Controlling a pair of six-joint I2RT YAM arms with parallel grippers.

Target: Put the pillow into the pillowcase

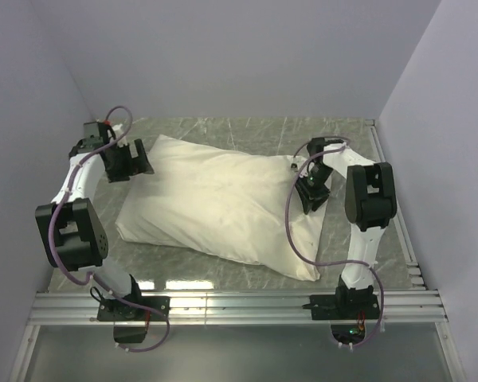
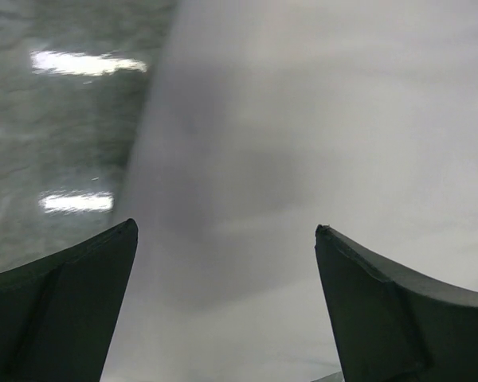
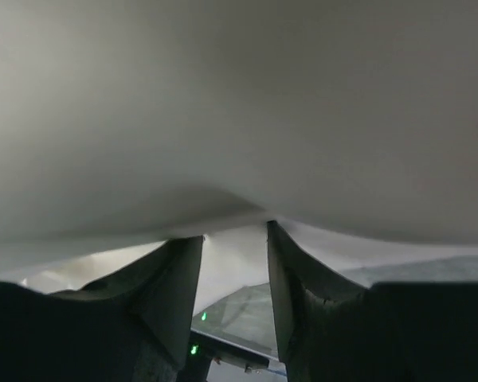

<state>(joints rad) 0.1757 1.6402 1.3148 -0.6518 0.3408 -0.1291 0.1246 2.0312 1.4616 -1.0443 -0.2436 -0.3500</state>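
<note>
Your left gripper [image 1: 141, 157] gapes wide, the pillowcase [image 1: 223, 199] just ahead of it. Right gripper [image 3: 233, 231] is half apart, its tips against the cloth. The pillow is probably fully inside, so only tidying is left.

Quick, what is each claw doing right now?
Left claw: open, holding nothing.
Right claw: tips against the pillowcase.

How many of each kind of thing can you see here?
Robot arms: 2, the left arm and the right arm
Pillowcase: 1, cream-white and plump
Table: 1, grey marbled
Total: 4
</note>
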